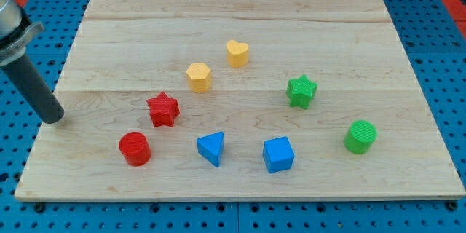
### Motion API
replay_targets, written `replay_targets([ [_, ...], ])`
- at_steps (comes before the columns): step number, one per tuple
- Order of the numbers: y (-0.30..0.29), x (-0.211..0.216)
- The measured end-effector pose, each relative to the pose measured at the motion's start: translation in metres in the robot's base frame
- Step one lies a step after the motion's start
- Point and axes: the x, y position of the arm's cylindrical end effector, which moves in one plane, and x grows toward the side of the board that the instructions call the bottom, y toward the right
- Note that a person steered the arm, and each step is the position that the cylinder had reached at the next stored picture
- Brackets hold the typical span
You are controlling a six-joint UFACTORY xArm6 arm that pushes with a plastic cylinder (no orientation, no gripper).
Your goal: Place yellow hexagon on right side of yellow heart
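tip parked at the desk's left edge, yellow hexagon still left of the heart

starting at the view's bottom, nearest row: the red cylinder [135,148] sits toward the lower left, then the blue triangle [211,148], then the blue cube [278,153], all spaced apart along the front of the wooden desk [364,44]. the green cylinder [360,136] stands further to the view's right, a little higher up.

one step back, the red star [163,109] lies just above and right of the red cylinder, close but not touching. my tip [54,119] rests on the desk near its left edge, well apart from the red star and from every other block. the rod leans up toward the view's top left corner. this rig has no hand, so there is nothing clenched or released to report; the tip touches no block.

further back, the green star [301,91] sits on the right half. the yellow hexagon [199,76] lies near the middle of the desk, and the yellow heart [237,53] is just beyond it, up and to the view's right, with a small gap between them. so the hexagon is on the heart's lower left side, not its right.

the blue perforated base [437,14] surrounds the desk.
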Motion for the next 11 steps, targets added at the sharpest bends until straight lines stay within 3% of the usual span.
replay_targets([
  [2, 0.032, -0.036],
  [6, 0.246, -0.066],
  [8, 0.289, -0.115],
  [10, 0.387, -0.155],
  [11, 0.374, -0.177],
])
